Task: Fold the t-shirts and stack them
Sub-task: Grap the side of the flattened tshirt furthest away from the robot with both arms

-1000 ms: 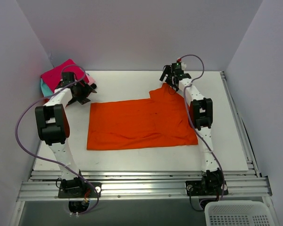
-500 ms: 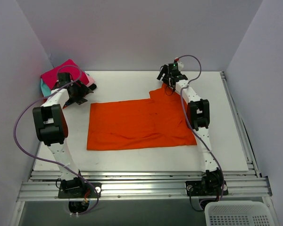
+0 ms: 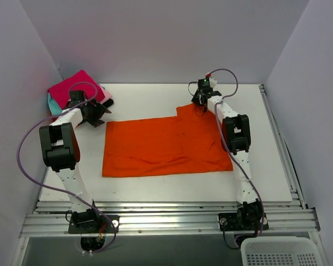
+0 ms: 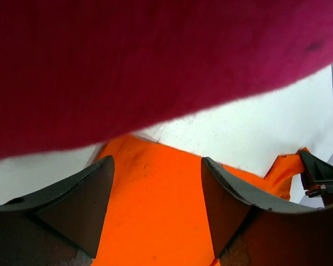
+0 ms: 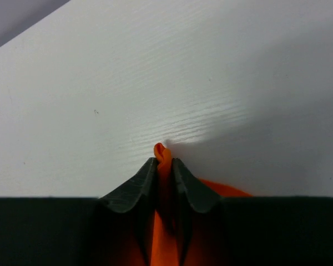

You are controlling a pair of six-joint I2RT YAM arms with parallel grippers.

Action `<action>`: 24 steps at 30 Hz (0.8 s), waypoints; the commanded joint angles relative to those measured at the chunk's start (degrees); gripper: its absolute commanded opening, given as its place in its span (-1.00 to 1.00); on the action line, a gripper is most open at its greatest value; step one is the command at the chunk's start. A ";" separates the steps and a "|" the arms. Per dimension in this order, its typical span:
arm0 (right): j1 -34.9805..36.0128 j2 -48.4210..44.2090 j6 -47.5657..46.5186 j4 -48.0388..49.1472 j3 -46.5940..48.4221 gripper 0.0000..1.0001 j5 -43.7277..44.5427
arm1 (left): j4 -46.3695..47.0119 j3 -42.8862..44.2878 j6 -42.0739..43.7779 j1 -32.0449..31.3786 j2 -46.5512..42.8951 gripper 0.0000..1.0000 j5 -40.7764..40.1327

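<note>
Top external | white table (image 3: 155,191), grey walls (image 3: 155,39) | left hand (image 4: 156,166) released | right hand (image 5: 165,164) pinching orange t-shirt (image 3: 161,147)

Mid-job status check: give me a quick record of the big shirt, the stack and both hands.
orange t-shirt: lying flat, centre of the table
right hand: shut, pinching a fold of the orange t-shirt at its far right corner
left hand: open, empty, beside the folded stack
folded stack: far left corner, magenta on top, teal below
</note>
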 commanded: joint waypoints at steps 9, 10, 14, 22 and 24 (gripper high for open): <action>-1.17 0.53 -0.95 -10.25 -1.38 -1.00 0.99 | 4.48 2.04 -0.39 0.30 4.38 0.44 1.44; -1.17 0.70 -1.04 -10.52 -1.20 -1.00 1.16 | 4.57 3.44 -0.47 0.30 5.18 0.44 1.96; -1.43 0.53 -1.39 -11.14 -1.02 -1.00 1.60 | 4.57 5.47 -0.83 0.30 7.91 0.44 1.71; -2.40 0.18 -1.74 -11.93 -1.46 -1.00 2.22 | 4.57 3.46 -0.39 0.03 7.91 0.43 1.18; -2.32 0.09 -1.74 -12.11 -1.64 -1.00 2.40 | 4.92 1.80 -0.21 -0.14 6.95 0.42 1.09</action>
